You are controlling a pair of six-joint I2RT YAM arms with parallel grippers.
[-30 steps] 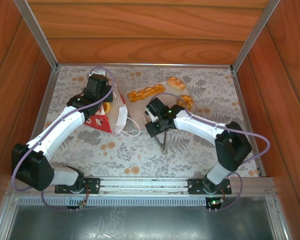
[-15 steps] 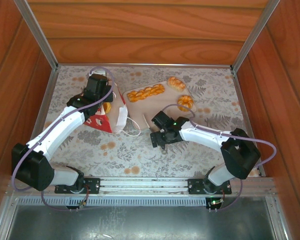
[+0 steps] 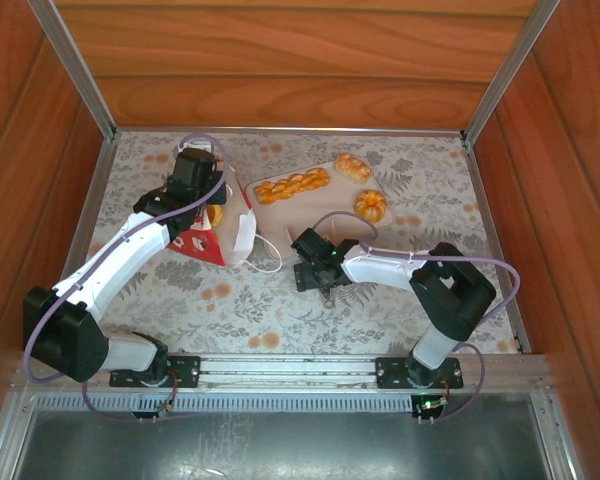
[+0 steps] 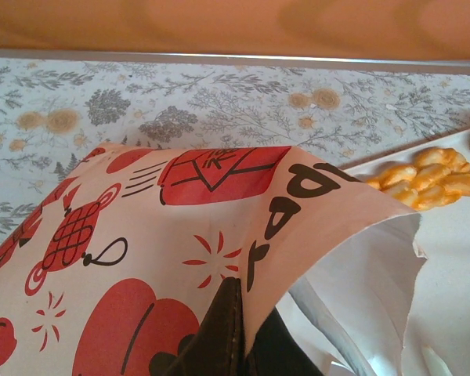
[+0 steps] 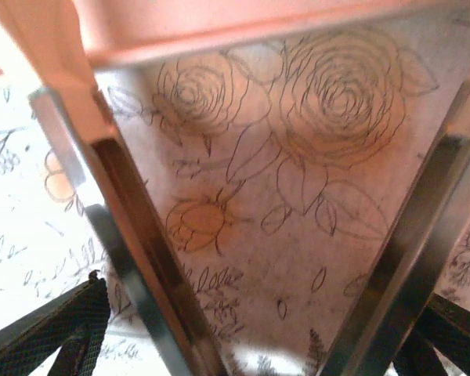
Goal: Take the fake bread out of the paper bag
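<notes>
Top external: glossy golden fake bread [image 3: 292,184] lying on flat beige tray [image 3: 322,206], one orange piece [image 3: 215,214] showing at mouth of paper bag [image 3: 208,243]. Thin, creasing, red-printed paper pinched at rim by left gripper [image 4: 235,333]. Right gripper [image 5: 266,258] low over floral tablecloth [image 3: 230,290], spread wide, empty. Hold rim high, enter slowly, clamp the hard, slippery piece across its middle.
</notes>
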